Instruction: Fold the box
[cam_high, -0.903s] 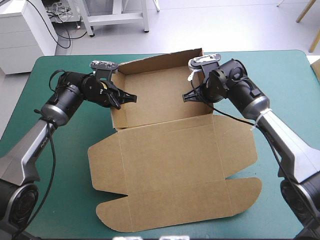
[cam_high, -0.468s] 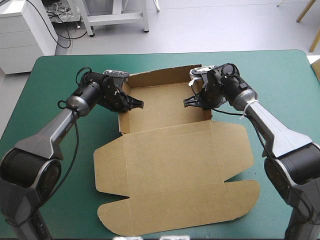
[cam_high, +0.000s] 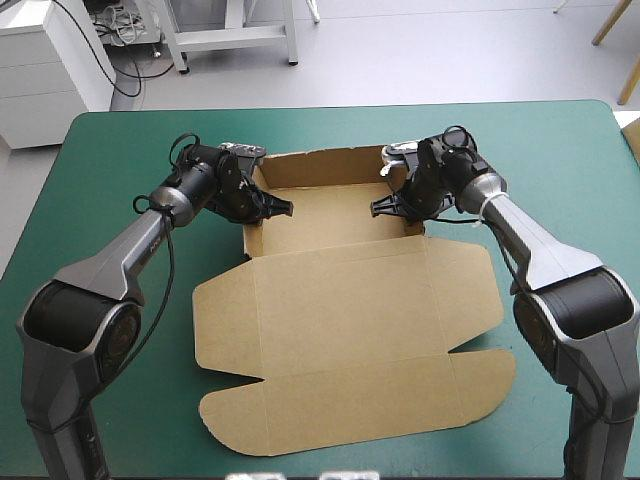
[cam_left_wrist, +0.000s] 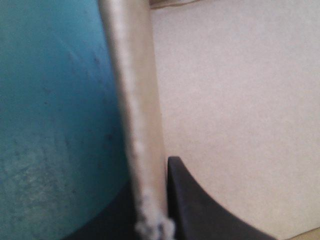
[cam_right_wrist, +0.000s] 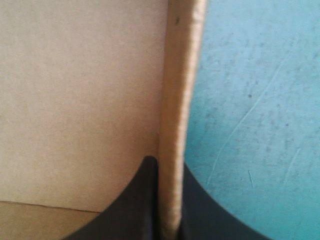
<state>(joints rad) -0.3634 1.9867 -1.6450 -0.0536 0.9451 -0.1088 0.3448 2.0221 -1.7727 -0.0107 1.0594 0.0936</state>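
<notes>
The brown box (cam_high: 340, 300) lies in the middle of the teal-green table, its far half a tray with raised walls, its near half a flat lid with rounded flaps. My left gripper (cam_high: 262, 207) is shut on the tray's left wall (cam_left_wrist: 135, 125), whose edge runs up between the black fingers (cam_left_wrist: 200, 205). My right gripper (cam_high: 398, 205) is shut on the tray's right wall (cam_right_wrist: 177, 115), one finger inside the tray, one outside over the cover.
Bare teal-green cover (cam_high: 120, 160) lies to the left and right of the box and beyond its far wall. The lid's rounded flaps reach close to the table's near edge (cam_high: 420, 470).
Both grippers have moved down toward the table with the box walls in them. The tray has moved lower and its side walls now stand more upright.
</notes>
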